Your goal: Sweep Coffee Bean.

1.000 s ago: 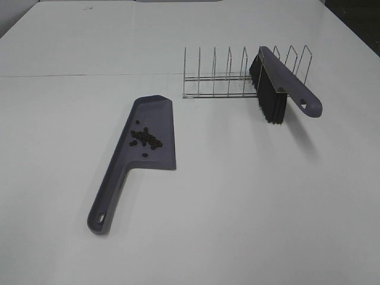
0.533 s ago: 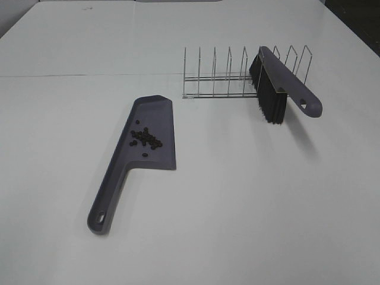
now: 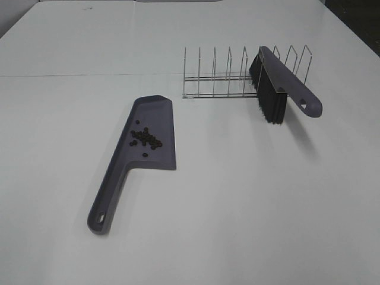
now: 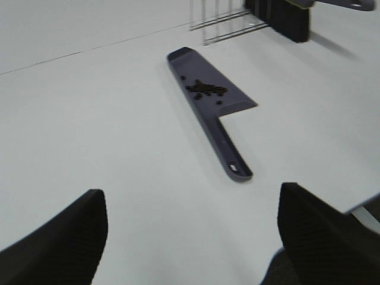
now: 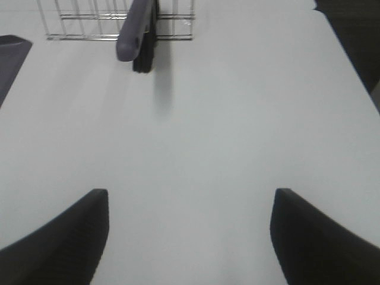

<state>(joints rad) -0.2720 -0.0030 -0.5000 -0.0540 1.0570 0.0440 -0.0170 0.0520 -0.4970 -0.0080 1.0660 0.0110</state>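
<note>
The coffee beans (image 3: pixel 146 138) lie as a small dark cluster inside the purple-grey dustpan (image 3: pixel 155 124), which rests flat on the white table with its handle (image 3: pixel 105 202) toward the front. The beans (image 4: pixel 206 89) and dustpan (image 4: pixel 228 101) also show in the left wrist view. The brush (image 3: pixel 279 89), purple handle and black bristles, stands in the wire rack (image 3: pixel 228 77). It also shows in the right wrist view (image 5: pixel 138 29). My left gripper (image 4: pixel 190 237) is open and empty, well back from the dustpan handle. My right gripper (image 5: pixel 190 237) is open and empty, in front of the brush.
The wire rack (image 5: pixel 89 18) stands behind the dustpan toward the back right. A seam line (image 3: pixel 89 75) runs across the table. The table's right edge (image 5: pixel 347 65) borders a dark floor.
</note>
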